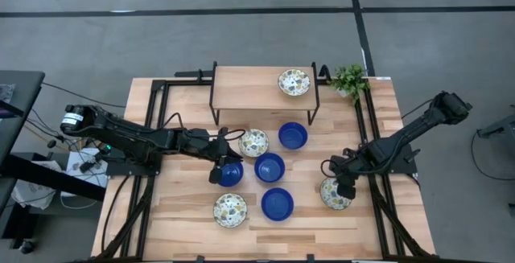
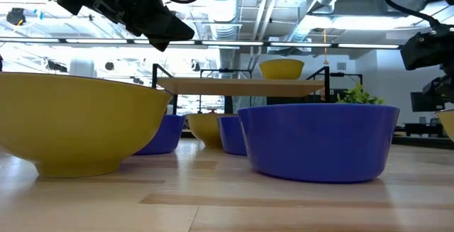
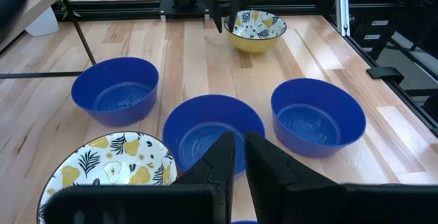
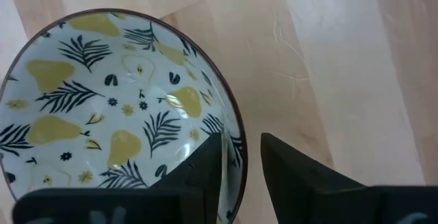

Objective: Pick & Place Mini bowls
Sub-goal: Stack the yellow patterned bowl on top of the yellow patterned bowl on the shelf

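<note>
Over at the lower right of the high view, our right gripper [image 1: 344, 186] sits on the rim of a pear bowl [image 1: 330, 198] that lies near the edge of the table [image 1: 185, 223]. One side of the gripper is inside the bowl and one is outside. We cannot tell if it is squeezing the rim or has let go. If the hold is weak, we think the bowl could tip and slide out when it goes up, because it would hang by one side only. It looks smooth and shiny, so it may slip. It could then drop and crack, or roll off the table. Near the middle left of the high view, our left gripper [image 1: 219, 166] hangs high above a blue bowl [image 1: 234, 174], which rests on the table. Its fingers [image 3: 220, 166] are almost pinched together with nothing between them. If it goes down like that, we think it may bump the rim and not go around it. That push could knock the blue bowl into the second pear bowl [image 1: 253, 142] or the middle blue bowl [image 1: 269, 167], which stand just beside it.
</note>
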`<state>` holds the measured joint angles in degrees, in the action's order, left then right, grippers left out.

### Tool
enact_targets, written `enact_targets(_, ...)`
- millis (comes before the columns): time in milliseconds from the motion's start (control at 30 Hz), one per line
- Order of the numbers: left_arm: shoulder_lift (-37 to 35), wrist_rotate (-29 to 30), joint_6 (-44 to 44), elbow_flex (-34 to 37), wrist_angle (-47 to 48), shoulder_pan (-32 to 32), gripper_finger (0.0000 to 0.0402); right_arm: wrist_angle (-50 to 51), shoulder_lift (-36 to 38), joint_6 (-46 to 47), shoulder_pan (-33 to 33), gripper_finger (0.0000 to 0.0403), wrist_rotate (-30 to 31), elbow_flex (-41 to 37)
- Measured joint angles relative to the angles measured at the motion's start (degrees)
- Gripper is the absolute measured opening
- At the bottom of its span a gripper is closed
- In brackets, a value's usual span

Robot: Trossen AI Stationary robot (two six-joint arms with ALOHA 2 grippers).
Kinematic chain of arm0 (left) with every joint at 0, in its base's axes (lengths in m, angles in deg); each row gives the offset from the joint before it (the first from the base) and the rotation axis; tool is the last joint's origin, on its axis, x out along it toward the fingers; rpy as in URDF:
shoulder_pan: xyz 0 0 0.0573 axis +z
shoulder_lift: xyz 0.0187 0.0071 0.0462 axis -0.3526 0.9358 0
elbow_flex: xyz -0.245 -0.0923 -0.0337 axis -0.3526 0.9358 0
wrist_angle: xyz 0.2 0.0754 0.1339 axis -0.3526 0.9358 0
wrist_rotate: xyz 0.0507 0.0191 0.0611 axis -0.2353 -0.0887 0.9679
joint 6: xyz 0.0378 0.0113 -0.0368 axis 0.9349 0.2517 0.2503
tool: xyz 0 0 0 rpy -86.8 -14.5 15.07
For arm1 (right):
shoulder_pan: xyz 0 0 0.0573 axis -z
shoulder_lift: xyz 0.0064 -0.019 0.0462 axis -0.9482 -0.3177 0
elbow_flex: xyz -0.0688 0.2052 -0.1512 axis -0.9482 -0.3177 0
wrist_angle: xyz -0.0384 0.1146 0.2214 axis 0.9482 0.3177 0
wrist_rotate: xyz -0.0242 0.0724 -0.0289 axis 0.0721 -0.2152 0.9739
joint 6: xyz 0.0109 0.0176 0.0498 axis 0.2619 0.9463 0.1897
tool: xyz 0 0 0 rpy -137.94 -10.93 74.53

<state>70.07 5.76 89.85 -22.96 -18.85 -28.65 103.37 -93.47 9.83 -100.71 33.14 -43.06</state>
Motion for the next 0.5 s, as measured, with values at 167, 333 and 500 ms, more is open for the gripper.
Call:
enact_targets(167,0.0,0.0,0.0,0.0,0.0,0.0,0.0033,-0.1,0.0,0.0,0.0,0.0092,0.0,0.0)
enact_targets(333,0.0,0.0,0.0,0.0,-0.1,0.0,0.0033,-0.1,0.0,0.0,0.0,0.0092,-0.1,0.0)
enact_targets(500,0.0,0.0,0.0,0.0,-0.3,0.0,0.0033,0.0,0.0,0.0,0.0,0.0092,-0.1,0.0)
